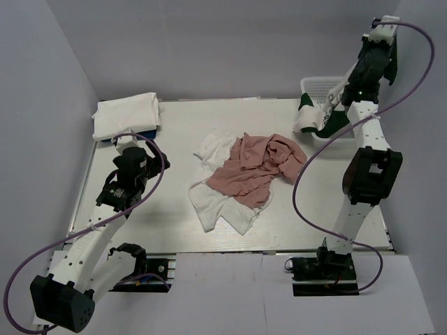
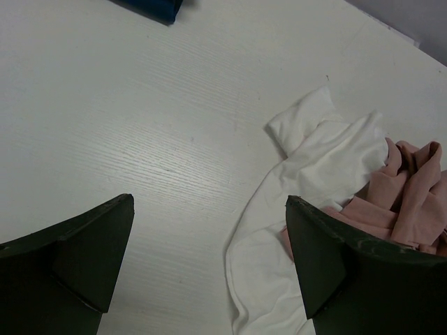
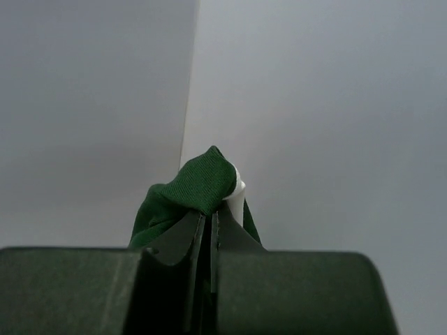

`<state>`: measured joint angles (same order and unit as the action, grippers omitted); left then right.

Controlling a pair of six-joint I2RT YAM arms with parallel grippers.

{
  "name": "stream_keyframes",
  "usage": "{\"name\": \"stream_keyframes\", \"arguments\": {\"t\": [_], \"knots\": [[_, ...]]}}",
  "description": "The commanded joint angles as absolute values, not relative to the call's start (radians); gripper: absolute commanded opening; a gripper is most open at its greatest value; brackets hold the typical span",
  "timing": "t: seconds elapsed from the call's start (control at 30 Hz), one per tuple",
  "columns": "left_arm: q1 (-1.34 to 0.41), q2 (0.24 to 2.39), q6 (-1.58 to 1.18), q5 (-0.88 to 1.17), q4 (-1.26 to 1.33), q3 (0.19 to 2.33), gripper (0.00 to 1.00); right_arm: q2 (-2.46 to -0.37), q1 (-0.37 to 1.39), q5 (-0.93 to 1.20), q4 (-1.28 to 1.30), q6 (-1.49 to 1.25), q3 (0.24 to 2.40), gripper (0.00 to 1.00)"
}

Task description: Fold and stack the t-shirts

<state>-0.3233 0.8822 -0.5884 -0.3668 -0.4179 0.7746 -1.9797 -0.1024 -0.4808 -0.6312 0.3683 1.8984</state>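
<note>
A dusty pink t-shirt lies crumpled on a spread white t-shirt in the middle of the table. Both show in the left wrist view, the white one and the pink one. A folded white t-shirt lies at the back left. My left gripper is open and empty, above bare table just left of the white shirt. My right gripper is raised and shut on a dark green t-shirt together with a bit of white cloth. This bundle hangs over the basket's front.
A white plastic mesh basket stands at the back right. A dark blue thing lies under the folded white shirt at the back left. Grey walls close the table at the left, back and right.
</note>
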Motion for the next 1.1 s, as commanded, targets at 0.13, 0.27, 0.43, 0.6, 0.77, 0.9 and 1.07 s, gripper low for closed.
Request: {"name": "stream_keyframes", "arguments": {"t": [0.13, 0.27, 0.43, 0.6, 0.77, 0.9, 1.07], "knots": [[-0.327, 0.877, -0.601, -0.39, -0.457, 0.799, 0.99, -2.074, -0.097, -0.378, -0.231, 0.074, 1.848, 0.51], [-0.327, 0.887, -0.601, -0.381, -0.466, 0.808, 0.99, -2.037, -0.084, -0.146, -0.007, 0.058, 1.868, 0.9], [-0.327, 0.887, -0.62, -0.38, -0.466, 0.79, 0.99, -1.954, -0.084, 0.132, 0.119, 0.061, 1.796, 0.9], [-0.327, 0.896, -0.62, -0.371, -0.466, 0.781, 0.99, -1.945, -0.075, 0.265, 0.302, 0.234, 1.772, 0.9], [-0.327, 0.896, -0.62, -0.382, -0.457, 0.781, 0.99, -1.954, -0.025, 0.106, 0.4, 0.36, 1.715, 0.9], [-0.327, 0.896, -0.62, -0.391, -0.466, 0.79, 0.99, -1.977, -0.012, 0.048, 0.416, 0.351, 1.706, 0.83], [-0.327, 0.896, -0.62, -0.391, -0.477, 0.79, 0.99, -1.974, -0.006, 0.041, 0.391, 0.289, 1.715, 0.3]]}}
